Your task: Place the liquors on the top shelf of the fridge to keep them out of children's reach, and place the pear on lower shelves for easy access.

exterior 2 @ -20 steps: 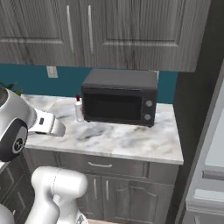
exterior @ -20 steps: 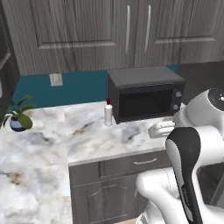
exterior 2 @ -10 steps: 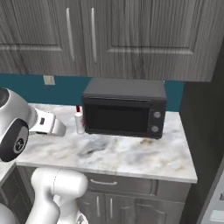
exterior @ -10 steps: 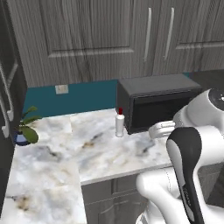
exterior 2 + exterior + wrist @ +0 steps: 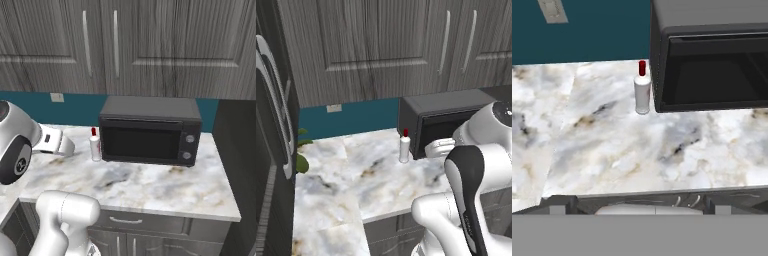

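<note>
A white, red-capped liquor bottle (image 5: 642,88) is seen upright on the marble tabletop (image 5: 662,150), just beside the black microwave (image 5: 712,55). The gripper is spread wide and empty, well short of it, apparently for a coming grasp.

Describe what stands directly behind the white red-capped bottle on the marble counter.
Behind the white bottle is bare marble counter, then the teal wall. The black microwave stands close beside it, not behind. Nothing there is covered.

White bottle (image 5: 95,147) upright, just beside microwave (image 5: 149,131)
</note>
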Controlling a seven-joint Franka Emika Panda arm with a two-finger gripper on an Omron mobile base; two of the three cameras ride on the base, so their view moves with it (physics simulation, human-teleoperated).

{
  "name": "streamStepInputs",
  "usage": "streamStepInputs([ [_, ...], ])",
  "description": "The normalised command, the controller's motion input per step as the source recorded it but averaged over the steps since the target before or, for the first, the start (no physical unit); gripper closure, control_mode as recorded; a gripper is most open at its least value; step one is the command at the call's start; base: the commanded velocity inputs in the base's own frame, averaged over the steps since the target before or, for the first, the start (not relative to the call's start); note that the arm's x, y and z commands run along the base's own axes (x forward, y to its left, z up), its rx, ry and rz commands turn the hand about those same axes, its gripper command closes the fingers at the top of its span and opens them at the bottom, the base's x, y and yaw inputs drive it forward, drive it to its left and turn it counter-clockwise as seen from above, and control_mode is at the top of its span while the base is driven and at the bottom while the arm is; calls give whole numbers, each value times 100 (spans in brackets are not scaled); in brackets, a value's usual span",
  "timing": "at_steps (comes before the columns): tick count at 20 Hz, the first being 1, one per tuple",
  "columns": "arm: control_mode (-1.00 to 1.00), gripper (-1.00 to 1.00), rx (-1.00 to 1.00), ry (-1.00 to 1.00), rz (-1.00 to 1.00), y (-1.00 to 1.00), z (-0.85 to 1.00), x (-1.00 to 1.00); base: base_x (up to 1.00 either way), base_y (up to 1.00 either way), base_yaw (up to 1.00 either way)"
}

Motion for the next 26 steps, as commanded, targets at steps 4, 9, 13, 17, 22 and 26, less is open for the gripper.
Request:
streamStepInputs([
  [4,-100,-100,0,0,-6,2,-7,22,9,2,-1],
  [9,-100,-100,-1,-2,-14,1,-30,17,0,0,0],
  [13,-100,-100,0,-2,-14,2,-29,24,0,0,0],
  [17,-100,-100,0,0,-12,10,-19,36,0,0,0],
  [22,-100,-100,0,0,-7,23,-31,39,0,0,0],
  [26,-100,-100,0,0,-8,18,-32,43,0,0,0],
])
